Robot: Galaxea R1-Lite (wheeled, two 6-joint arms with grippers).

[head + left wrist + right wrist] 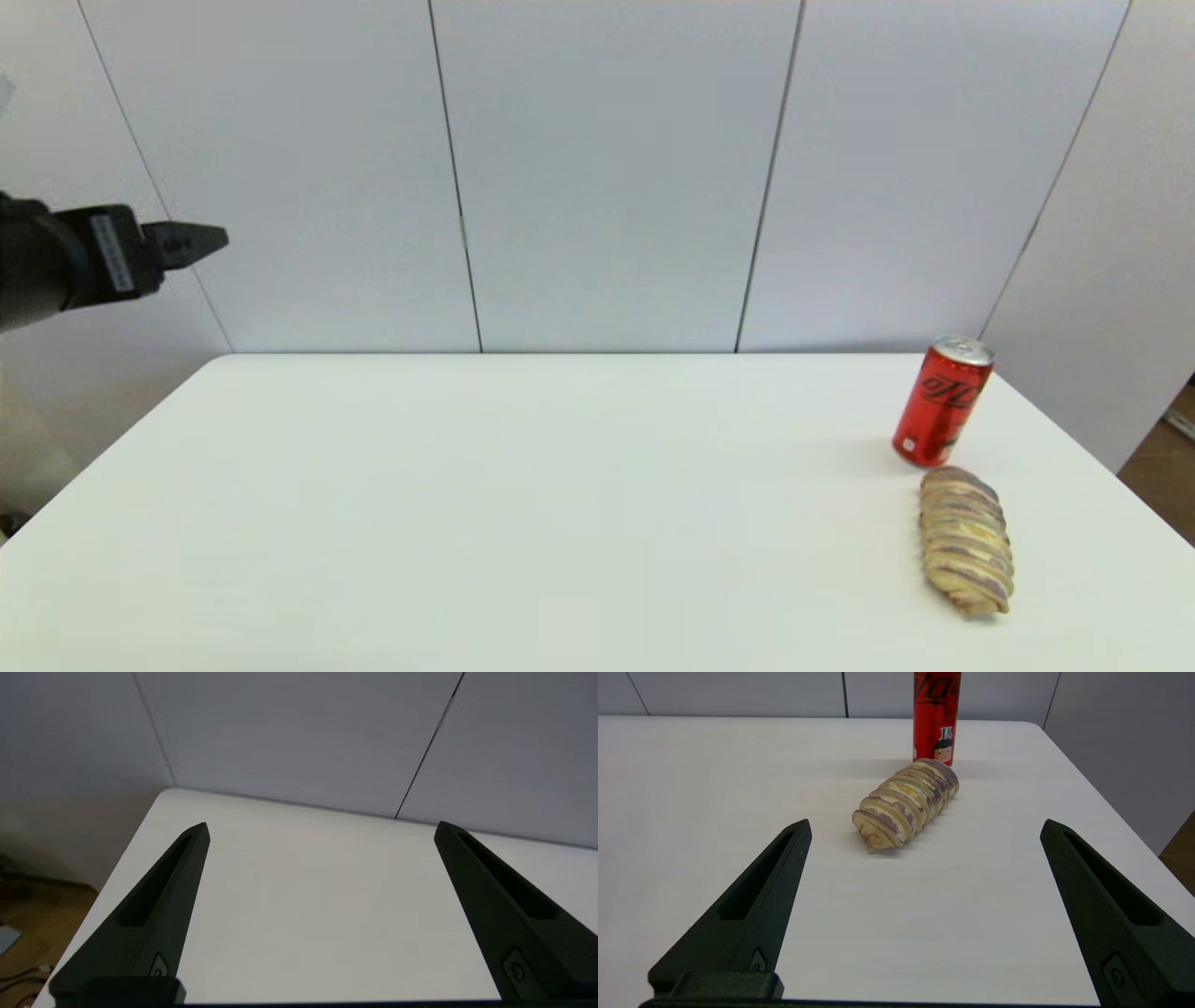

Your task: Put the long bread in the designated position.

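Observation:
The long bread [966, 542], a ridged tan loaf with purplish-brown stripes and a yellowish patch, lies on the white table [523, 504] at the near right, just in front of the red soda can. In the right wrist view the long bread [906, 803] lies ahead of my right gripper [925, 828], which is open and holds nothing; this arm is out of the head view. My left gripper [191, 245] hovers high off the table's left side; in its own view the left gripper [321, 830] is open over bare tabletop. The designated position has no marker I can see.
The red soda can [941, 401] stands upright near the table's far right, almost touching the loaf's far end; the red soda can [936, 717] shows behind the loaf in the right wrist view. Pale wall panels [607, 168] back the table. The table's right edge [1120, 485] is close to the loaf.

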